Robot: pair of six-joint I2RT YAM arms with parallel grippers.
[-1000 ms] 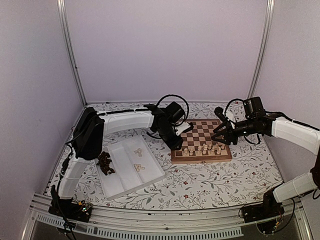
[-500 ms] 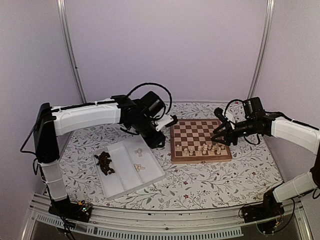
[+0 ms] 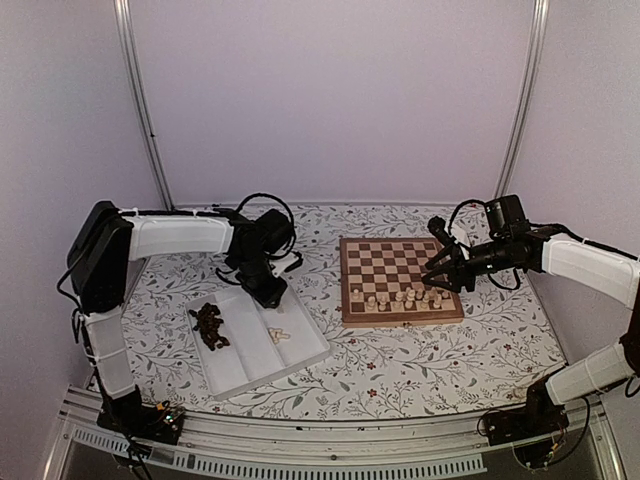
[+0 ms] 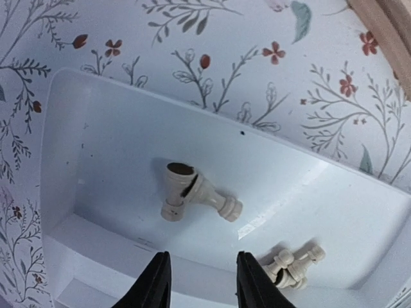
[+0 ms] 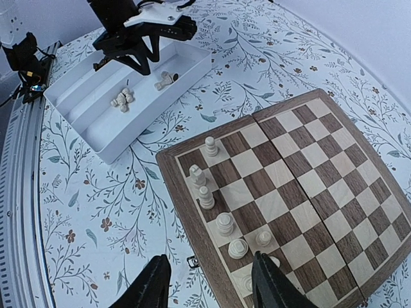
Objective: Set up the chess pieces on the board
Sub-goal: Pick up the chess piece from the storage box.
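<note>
Your left end effector point(image 4: 202, 283) hangs released and empty over the tray point(image 4: 96, 128), two crossed cream chess pieces point(image 4: 196, 199) just ahead of it — they touch, so closing carelessly may pinch both or flick one away — while your right end effector point(image 5: 212, 279), also released, hovers above the board point(image 5: 308, 173).

Plain pale lilac walls point(image 3: 330, 100) close the far, left and right sides, silver posts point(image 3: 142, 100) in the far corners; a floral tablecloth point(image 3: 400, 370) covers the table, a metal rail point(image 3: 330, 440) along its near edge
</note>
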